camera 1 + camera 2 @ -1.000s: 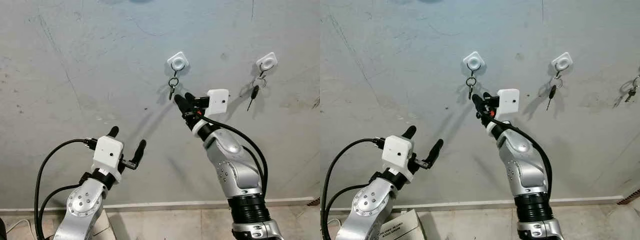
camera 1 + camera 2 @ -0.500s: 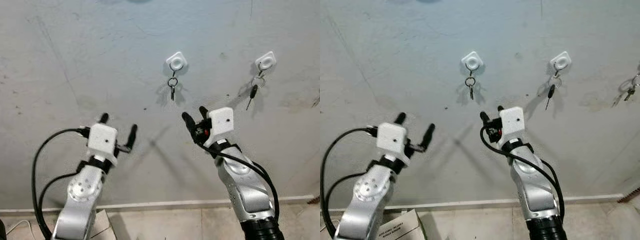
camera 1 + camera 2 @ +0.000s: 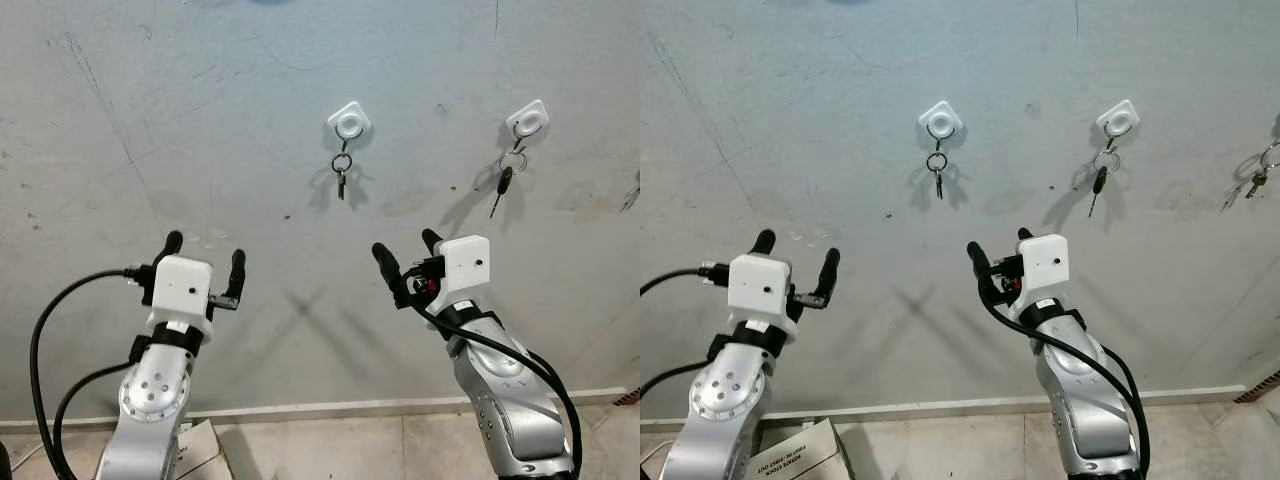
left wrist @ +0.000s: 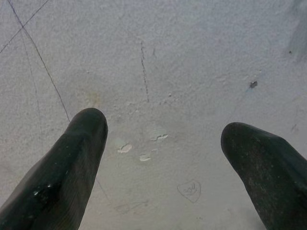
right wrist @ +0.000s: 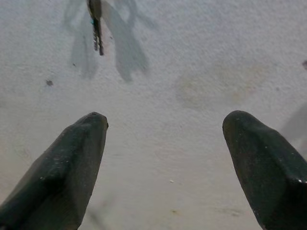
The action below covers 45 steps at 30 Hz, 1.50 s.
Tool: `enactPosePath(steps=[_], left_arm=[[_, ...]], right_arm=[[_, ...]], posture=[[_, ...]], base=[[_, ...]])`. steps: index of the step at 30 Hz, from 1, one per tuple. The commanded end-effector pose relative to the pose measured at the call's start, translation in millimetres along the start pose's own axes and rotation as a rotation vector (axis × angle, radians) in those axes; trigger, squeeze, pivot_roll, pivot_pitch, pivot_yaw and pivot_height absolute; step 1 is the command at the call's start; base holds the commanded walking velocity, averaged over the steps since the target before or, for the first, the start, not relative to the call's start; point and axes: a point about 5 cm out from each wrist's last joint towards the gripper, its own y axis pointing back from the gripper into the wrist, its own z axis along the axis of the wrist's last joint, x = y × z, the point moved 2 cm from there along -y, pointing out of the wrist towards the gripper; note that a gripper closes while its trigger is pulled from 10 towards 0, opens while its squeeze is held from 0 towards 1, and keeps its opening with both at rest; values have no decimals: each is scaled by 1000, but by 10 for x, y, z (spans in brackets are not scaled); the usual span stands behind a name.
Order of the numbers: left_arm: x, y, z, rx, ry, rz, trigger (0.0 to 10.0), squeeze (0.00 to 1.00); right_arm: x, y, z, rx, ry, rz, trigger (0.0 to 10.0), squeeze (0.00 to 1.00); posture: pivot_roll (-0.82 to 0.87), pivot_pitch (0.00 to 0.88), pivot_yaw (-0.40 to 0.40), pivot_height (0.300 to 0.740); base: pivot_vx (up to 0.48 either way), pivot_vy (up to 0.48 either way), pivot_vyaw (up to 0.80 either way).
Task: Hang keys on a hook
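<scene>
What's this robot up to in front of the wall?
It is hanging keys on wall hooks. A small key hangs by its ring from the white hook; another key hangs on the next hook. Both the right gripper and left gripper are open, empty, held up below the hooks, apart from the keys.

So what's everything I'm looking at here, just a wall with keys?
Wall: one, grey, scuffed, facing the robot.
Hooks: two white, left hook, right hook.
Keys: small key on a ring under the left hook; black-headed key under the right hook; another bunch at the far right edge.
Skirting strip: one, pale, along the wall's foot.
Cardboard box: one, bottom left on the floor.
Left gripper: black fingers, open, empty.
Right gripper: black fingers, open, empty.
</scene>
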Motion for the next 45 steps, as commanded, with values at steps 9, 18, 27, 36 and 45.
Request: enactPosePath(steps=[9, 18, 27, 36, 45], left_arm=[[98, 158, 38, 13, -13, 40, 10000, 0], [154, 366, -79, 84, -21, 67, 10000, 0], [69, 268, -23, 62, 1, 23, 10000, 0], [53, 224, -26, 63, 1, 16, 10000, 0], [23, 232, -81, 90, -40, 2, 10000, 0]], right_arm=[[-126, 117, 208, -49, 69, -57, 10000, 1000], [-259, 265, 169, -2, 98, -85, 10000, 1000], [-198, 203, 144, 5, 96, -69, 10000, 961], [-161, 165, 139, 12, 90, -56, 10000, 0], [-162, 145, 124, 19, 73, -65, 10000, 0]], posture=[[126, 0, 15, 740], [114, 0, -8, 740], [118, 0, -6, 740], [114, 0, -2, 740], [118, 0, 5, 740]], base=[[0, 0, 0], [0, 0, 0], [0, 0, 0], [0, 0, 0], [-54, 0, 0]])
